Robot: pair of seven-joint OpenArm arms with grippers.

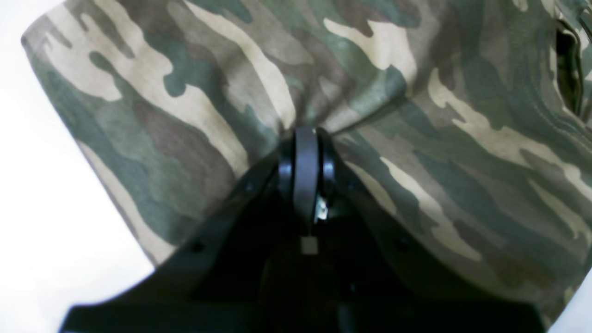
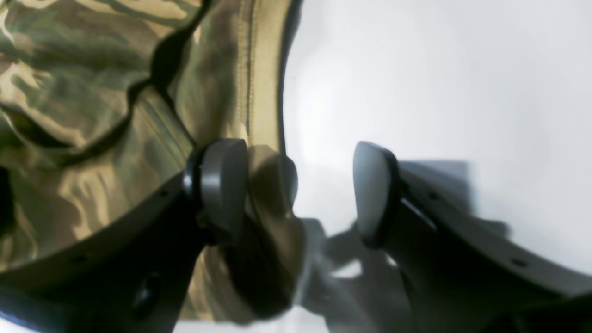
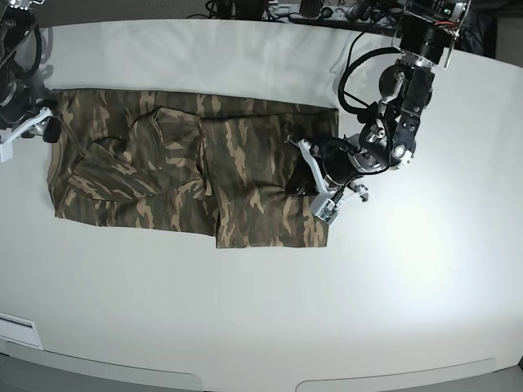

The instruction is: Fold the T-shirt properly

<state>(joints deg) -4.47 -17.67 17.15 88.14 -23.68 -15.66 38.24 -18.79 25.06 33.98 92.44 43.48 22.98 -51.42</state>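
The camouflage T-shirt (image 3: 245, 163) lies spread on the white table (image 3: 261, 310), partly folded, with overlapping layers. My left gripper (image 1: 305, 134) is shut on a pinch of the T-shirt (image 1: 185, 92), and the cloth puckers toward its tips. In the base view this left gripper (image 3: 301, 171) is over the shirt's right part. My right gripper (image 2: 298, 185) stands open at the shirt's left edge (image 3: 42, 126). One of its fingers (image 2: 222, 185) rests over the T-shirt (image 2: 92, 92) beside a tan stitched band (image 2: 263, 92); the other finger (image 2: 374, 189) hangs over bare table.
Cables and equipment (image 3: 327, 12) sit along the table's far edge. The table's near rim (image 3: 245, 380) curves across the bottom of the base view, with a white strip (image 3: 16, 331) at the lower left.
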